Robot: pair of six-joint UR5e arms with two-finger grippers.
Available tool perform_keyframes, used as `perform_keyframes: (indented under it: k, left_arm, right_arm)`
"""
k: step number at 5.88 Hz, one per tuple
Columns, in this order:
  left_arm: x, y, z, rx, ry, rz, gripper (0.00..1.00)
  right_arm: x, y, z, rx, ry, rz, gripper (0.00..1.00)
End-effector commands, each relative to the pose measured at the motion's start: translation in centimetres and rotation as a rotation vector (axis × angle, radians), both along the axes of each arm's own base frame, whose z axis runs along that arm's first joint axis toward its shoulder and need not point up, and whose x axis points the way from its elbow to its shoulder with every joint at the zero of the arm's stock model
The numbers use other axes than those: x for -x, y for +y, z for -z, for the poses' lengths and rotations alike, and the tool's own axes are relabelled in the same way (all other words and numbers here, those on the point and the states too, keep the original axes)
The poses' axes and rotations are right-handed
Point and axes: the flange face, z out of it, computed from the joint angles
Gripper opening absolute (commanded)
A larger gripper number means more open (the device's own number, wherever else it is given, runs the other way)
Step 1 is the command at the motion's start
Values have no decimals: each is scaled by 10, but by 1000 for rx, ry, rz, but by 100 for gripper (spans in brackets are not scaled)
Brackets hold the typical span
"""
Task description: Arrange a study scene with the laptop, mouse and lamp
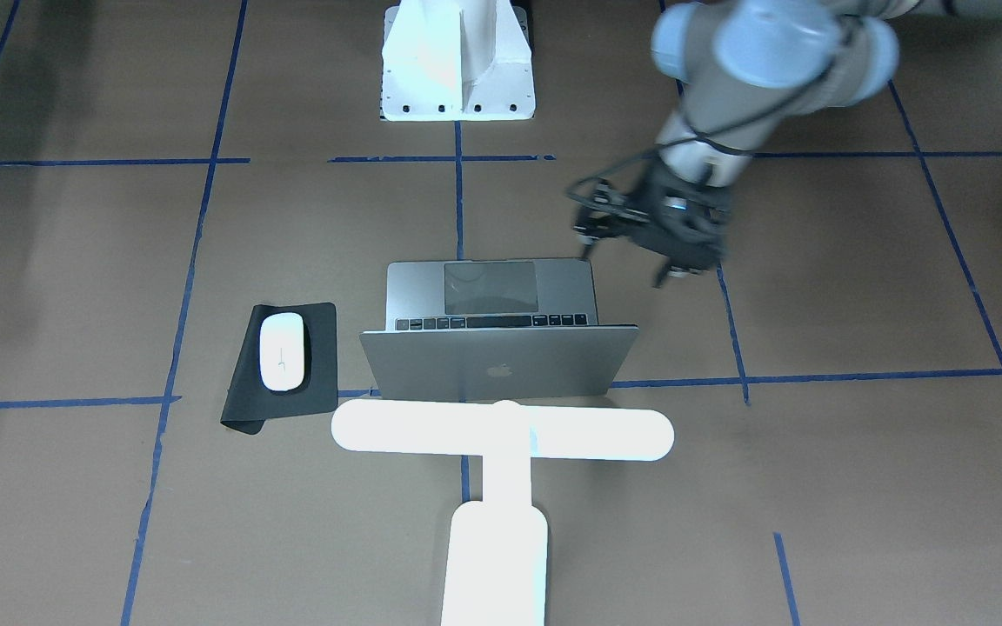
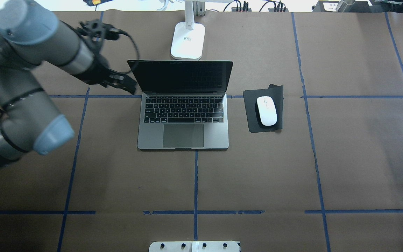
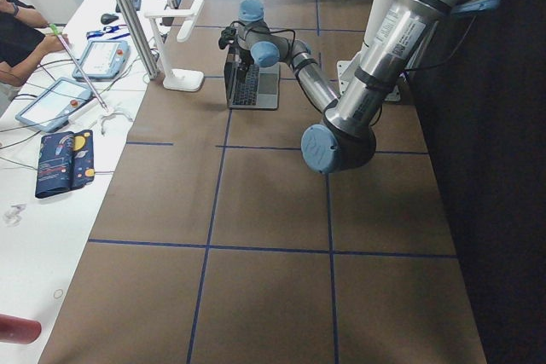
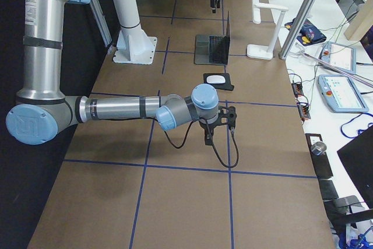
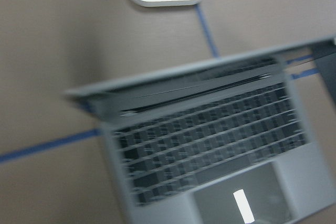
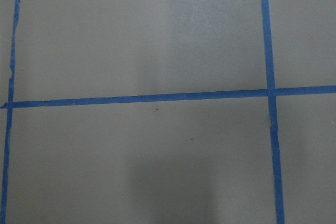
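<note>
The laptop (image 2: 184, 119) stands open at the table's middle, screen dark; its lid with the logo (image 1: 501, 365) faces the front view, and it fills the blurred left wrist view (image 5: 210, 140). The white mouse (image 2: 266, 111) lies on a black mouse pad (image 2: 250, 115) to the laptop's right. The lamp (image 1: 501, 432) stands behind the laptop, its base (image 2: 187, 40) on the table. My left gripper (image 1: 624, 265) hovers beside the laptop's left edge, open and empty. My right gripper (image 4: 208, 138) hangs over bare table near the mouse pad; it is open.
The white robot pedestal (image 1: 457, 78) is bolted at the table's near edge. Blue tape lines (image 6: 142, 98) cross the brown table. Tablets, cables and a metal post (image 3: 128, 14) stand on the white bench beyond the lamp.
</note>
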Motion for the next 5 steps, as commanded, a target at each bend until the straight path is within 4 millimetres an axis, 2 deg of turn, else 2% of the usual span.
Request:
perform_keyframes:
  k: [1,2,3,4,5]
  left_arm:
    - [86,-23,-106,-48,-184,-98,100]
    - [156,-45,-130,-39,-280,-120,100]
    - [226,-59,-156,-4,-338,-118,100]
    - [316,-36,-222,38,-324,-129,100]
    - [361,1,-278,204,-208,-78,100]
  right_arm:
    - [-4,0,-11,26,22,17,100]
    - [-20,2,-10,39,16,-14,100]
    - [0,3,-16,81,34,27,100]
    - [12,3,-19,103,44,57,100]
    - [-11,3,-32,33,74,88,100]
